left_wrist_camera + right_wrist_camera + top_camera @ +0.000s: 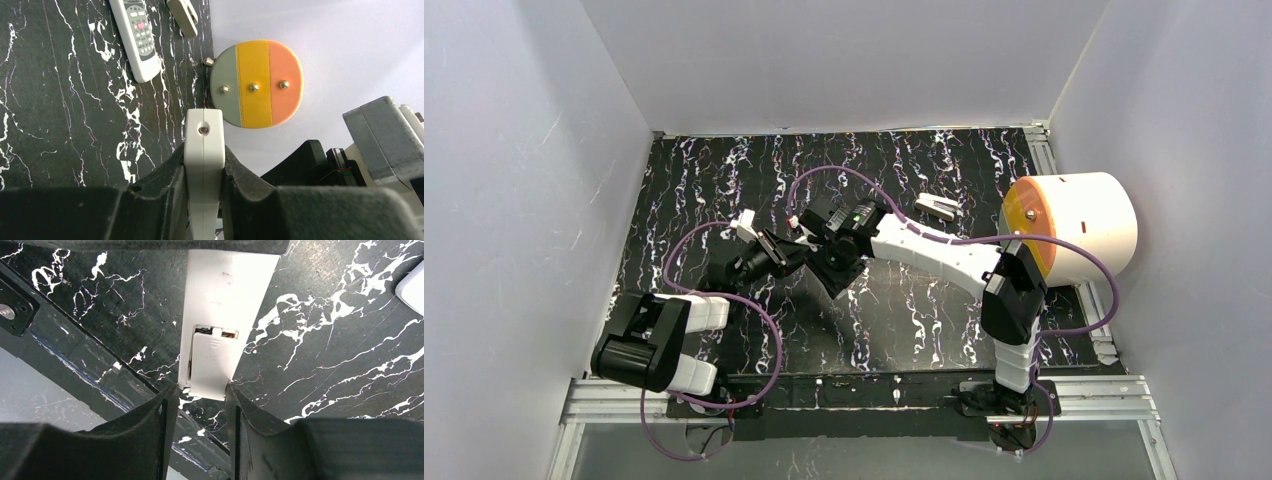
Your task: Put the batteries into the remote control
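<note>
**White remote clamped over the marbled table**

The left gripper (203, 156) is pressed tight on the long edges of a white remote control (203, 129), holding it over the black marbled table (904, 320). The right gripper (201, 396) meets it from the other side, its fingers (167, 407) flanking the lower end of the battery cover (212, 365). I cannot tell whether they pinch it or only brush it. A narrow gap stands open above the cover. Something dark and coppery (216, 332) shows there, but I cannot make out whether it is the batteries. Farther off lies a second remote (135, 35), buttons up, beside a small white piece (182, 15). Beyond stands a white drum (1094, 215) with a striped face.
</note>
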{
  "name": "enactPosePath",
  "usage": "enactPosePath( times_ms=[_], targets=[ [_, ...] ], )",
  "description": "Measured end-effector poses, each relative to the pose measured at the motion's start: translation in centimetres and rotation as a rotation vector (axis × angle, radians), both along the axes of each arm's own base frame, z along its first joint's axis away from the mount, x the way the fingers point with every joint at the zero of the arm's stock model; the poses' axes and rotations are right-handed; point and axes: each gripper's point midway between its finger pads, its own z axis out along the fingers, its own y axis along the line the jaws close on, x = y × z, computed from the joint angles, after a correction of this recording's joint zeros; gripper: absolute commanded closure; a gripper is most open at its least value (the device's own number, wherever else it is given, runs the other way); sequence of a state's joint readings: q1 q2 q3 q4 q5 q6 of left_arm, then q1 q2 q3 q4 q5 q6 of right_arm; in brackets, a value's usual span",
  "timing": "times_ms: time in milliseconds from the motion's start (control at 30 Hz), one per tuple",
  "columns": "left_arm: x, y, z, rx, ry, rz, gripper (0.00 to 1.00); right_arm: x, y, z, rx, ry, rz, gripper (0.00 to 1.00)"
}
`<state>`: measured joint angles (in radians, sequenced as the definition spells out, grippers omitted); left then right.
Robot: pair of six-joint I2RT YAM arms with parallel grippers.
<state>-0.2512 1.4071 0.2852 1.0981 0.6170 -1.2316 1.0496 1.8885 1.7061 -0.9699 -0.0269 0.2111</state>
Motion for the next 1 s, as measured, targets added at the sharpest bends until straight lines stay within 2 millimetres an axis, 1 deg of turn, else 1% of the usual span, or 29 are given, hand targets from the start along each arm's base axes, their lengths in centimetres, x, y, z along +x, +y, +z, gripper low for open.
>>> enactPosePath(
  times_ms=[200, 367, 500, 533, 600, 767, 867, 1000],
  targets=[
    [0.0, 0.0, 0.0, -0.003, 0.007, 0.005, 1.0, 0.0, 0.1, 0.0, 0.002, 0.001, -0.009, 0.47],
    [0.1, 0.0, 0.1, -0.017, 0.018, 0.008, 1.0, 0.5, 0.0, 0.0, -0.002, -0.017, -0.039, 0.37],
    [0.1, 0.0, 0.2, -0.029, 0.031, 0.009, 1.0, 1.1, 0.3, 0.3, 0.018, -0.031, -0.071, 0.31],
    [0.1, 0.0, 0.3, -0.034, 0.036, 0.01, 1.0, 1.6, 0.7, 0.8, 0.052, -0.044, -0.088, 0.3],
    [0.1, 0.0, 0.4, -0.038, 0.039, 0.011, 1.0, 1.7, 1.0, 1.5, 0.096, -0.045, -0.103, 0.26],
    [0.2, -0.1, 0.6, -0.049, 0.045, 0.013, 1.0, 1.7, 1.0, 3.7, 0.234, -0.046, -0.165, 0.19],
    [0.3, -0.1, 0.9, -0.059, 0.048, 0.015, 1.0, 2.2, 0.4, 5.2, 0.349, -0.046, -0.253, 0.16],
    [0.5, -0.1, 2.4, -0.086, 0.026, 0.022, 1.0, 3.7, -1.9, 6.5, 0.531, -0.037, -0.463, 0.13]
  ],
)
